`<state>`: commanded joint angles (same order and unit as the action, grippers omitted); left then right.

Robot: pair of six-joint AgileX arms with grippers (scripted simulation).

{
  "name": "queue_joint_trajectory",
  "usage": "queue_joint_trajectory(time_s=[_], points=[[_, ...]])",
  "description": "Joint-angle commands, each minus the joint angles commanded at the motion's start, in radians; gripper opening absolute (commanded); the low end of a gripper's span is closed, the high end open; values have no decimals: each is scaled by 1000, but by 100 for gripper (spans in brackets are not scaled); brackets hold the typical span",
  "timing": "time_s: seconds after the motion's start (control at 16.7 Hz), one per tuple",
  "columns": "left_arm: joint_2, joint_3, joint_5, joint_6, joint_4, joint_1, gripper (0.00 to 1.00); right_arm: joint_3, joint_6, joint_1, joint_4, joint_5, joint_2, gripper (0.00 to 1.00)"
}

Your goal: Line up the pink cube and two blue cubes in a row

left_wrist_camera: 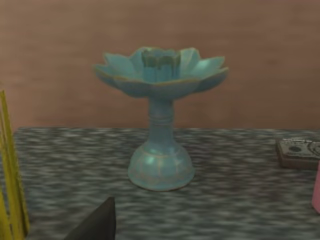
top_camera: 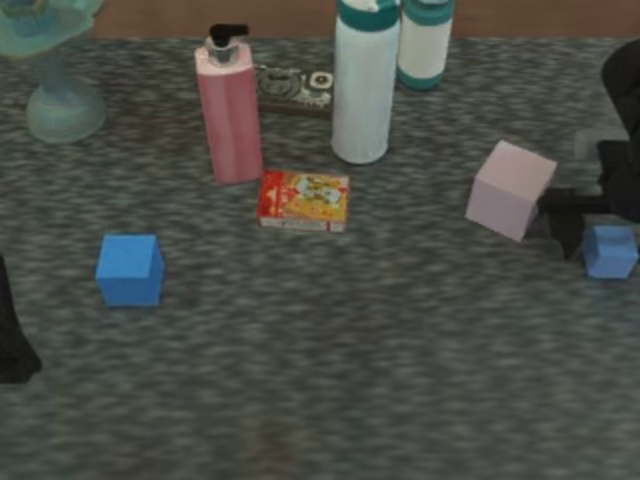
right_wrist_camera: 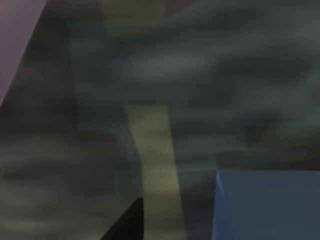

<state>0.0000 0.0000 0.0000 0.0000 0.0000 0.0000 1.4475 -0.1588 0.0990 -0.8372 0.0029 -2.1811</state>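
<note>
The pink cube (top_camera: 510, 189) sits tilted at the table's right; one corner of it shows in the right wrist view (right_wrist_camera: 15, 35). The smaller, lighter blue cube (top_camera: 610, 251) lies just to its right, near the table's right edge, and fills a corner of the right wrist view (right_wrist_camera: 267, 205). My right gripper (top_camera: 572, 225) hangs open low around the smaller blue cube, holding nothing; one dark fingertip (right_wrist_camera: 125, 222) shows. The medium blue cube (top_camera: 130, 270) stands alone at the left. My left arm (top_camera: 12, 345) is parked at the left edge, its gripper open, with one fingertip (left_wrist_camera: 97, 222) in view.
Along the back stand a teal lotus stand (top_camera: 55, 85) (left_wrist_camera: 160, 125), a pink pump bottle (top_camera: 230, 110), a small dark device (top_camera: 295, 88) (left_wrist_camera: 300, 152) and two white bottles with teal caps (top_camera: 365, 85) (top_camera: 425, 40). A red and yellow card box (top_camera: 303, 200) lies mid-table.
</note>
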Motion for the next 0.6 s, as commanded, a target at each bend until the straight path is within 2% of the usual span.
queue_joint_trajectory(time_s=[0.3,0.6], points=[[0,0,0,0,0,0,100,0,0,0,0,0,0,2],[0,0,0,0,0,0,100,0,0,0,0,0,0,0]])
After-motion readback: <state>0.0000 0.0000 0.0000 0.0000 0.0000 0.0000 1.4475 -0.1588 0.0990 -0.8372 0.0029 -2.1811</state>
